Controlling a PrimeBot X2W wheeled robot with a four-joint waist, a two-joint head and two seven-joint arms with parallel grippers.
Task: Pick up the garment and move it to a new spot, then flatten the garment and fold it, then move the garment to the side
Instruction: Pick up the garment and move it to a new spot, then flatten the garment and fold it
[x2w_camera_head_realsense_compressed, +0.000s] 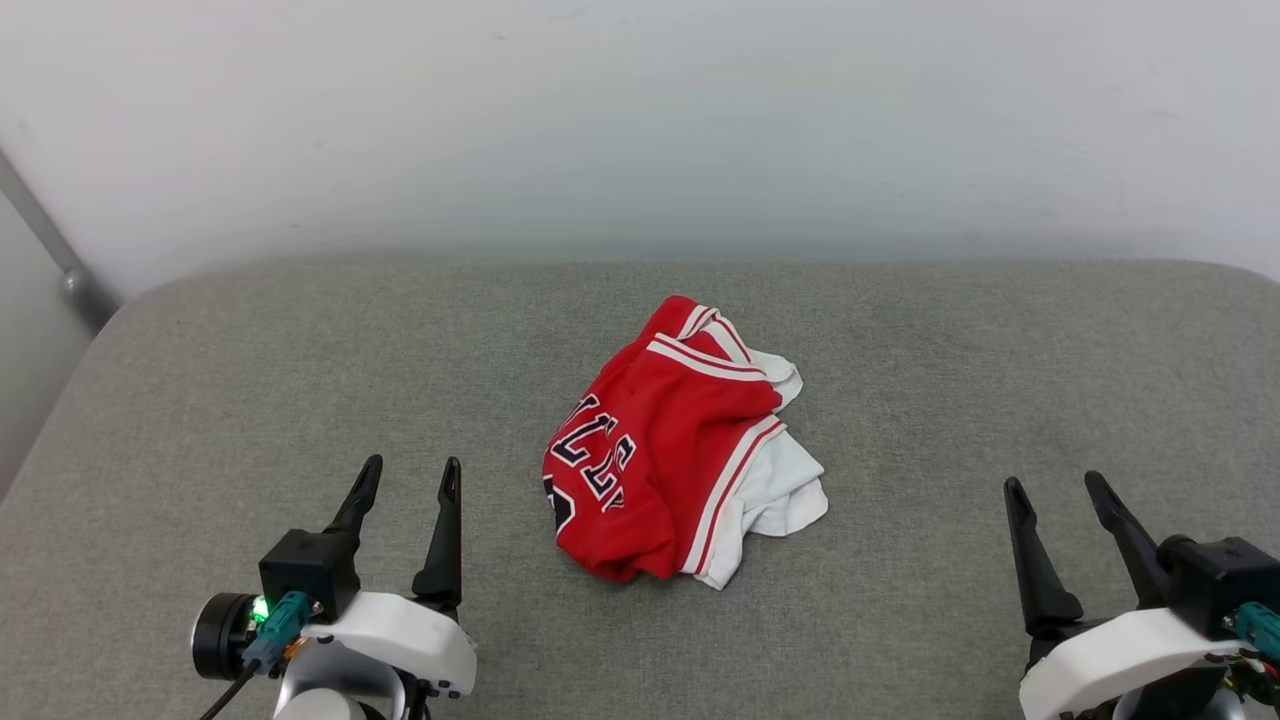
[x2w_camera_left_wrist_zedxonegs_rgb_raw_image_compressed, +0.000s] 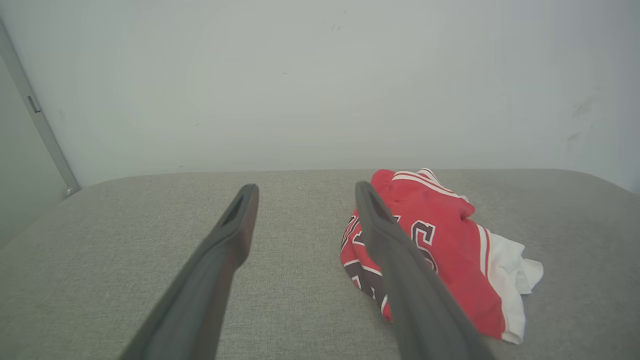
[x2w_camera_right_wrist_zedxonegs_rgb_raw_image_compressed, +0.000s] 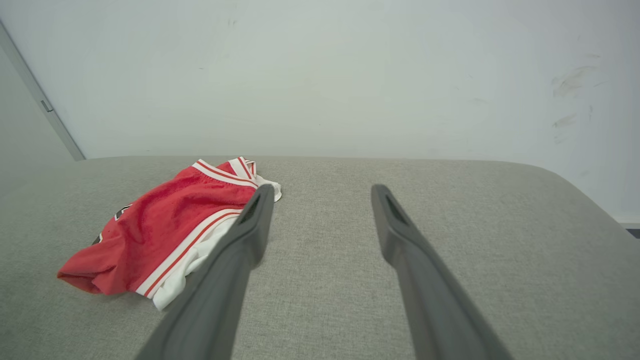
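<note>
Both grippers, the left gripper and the right gripper, sit low at the near edge, fingers spread wide apart with nothing between them. A pale wall stands behind, and below it lies a grey padded surface. At its middle, between the 2 grippers and well apart from each, sits the garment, a crumpled red heap. White sleeve cloth spills out on its right side and black lettering shows on its left. Step 1, the pick-up, looks not yet begun. The next move likely calls for 1 gripper to reach in, lower its open fingers around a raised fold, and close before lifting.
</note>
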